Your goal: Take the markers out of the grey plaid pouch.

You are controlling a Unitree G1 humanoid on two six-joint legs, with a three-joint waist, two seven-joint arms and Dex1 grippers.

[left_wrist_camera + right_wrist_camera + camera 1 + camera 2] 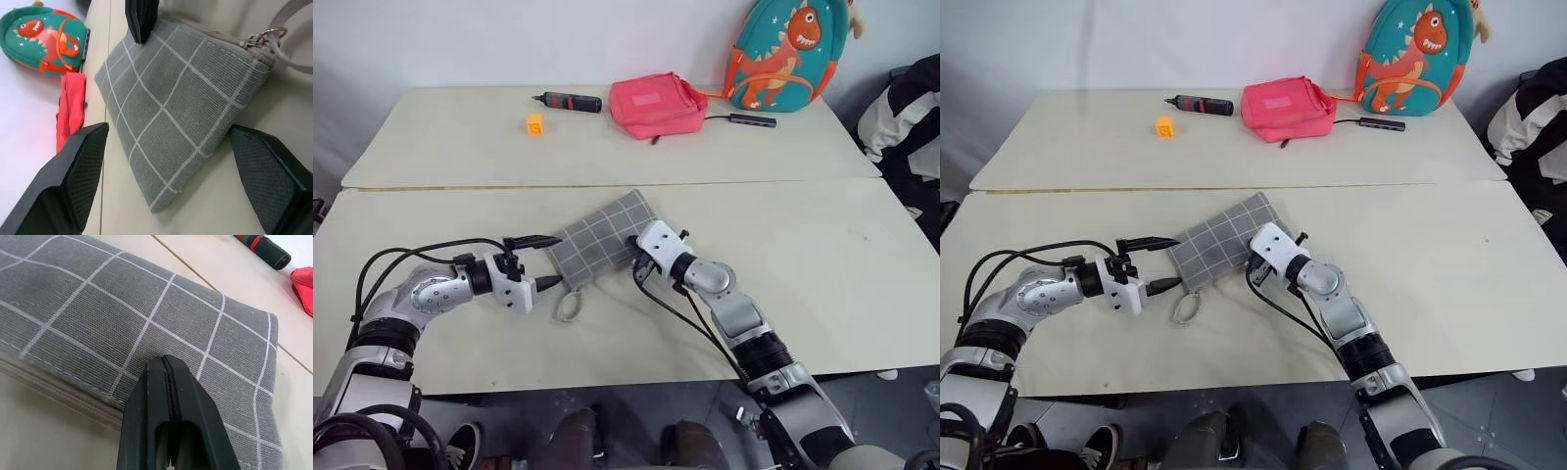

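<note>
The right pincer (632, 247), closed, pressed the zipped grey plaid pouch (602, 240), contents hidden, while the left pincer (540, 261) gaped wide beside it.

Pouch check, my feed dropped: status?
Left gripper open at the pouch end. Right gripper shut, pressing the pouch. Zipper closed. Nothing in the way.
</note>
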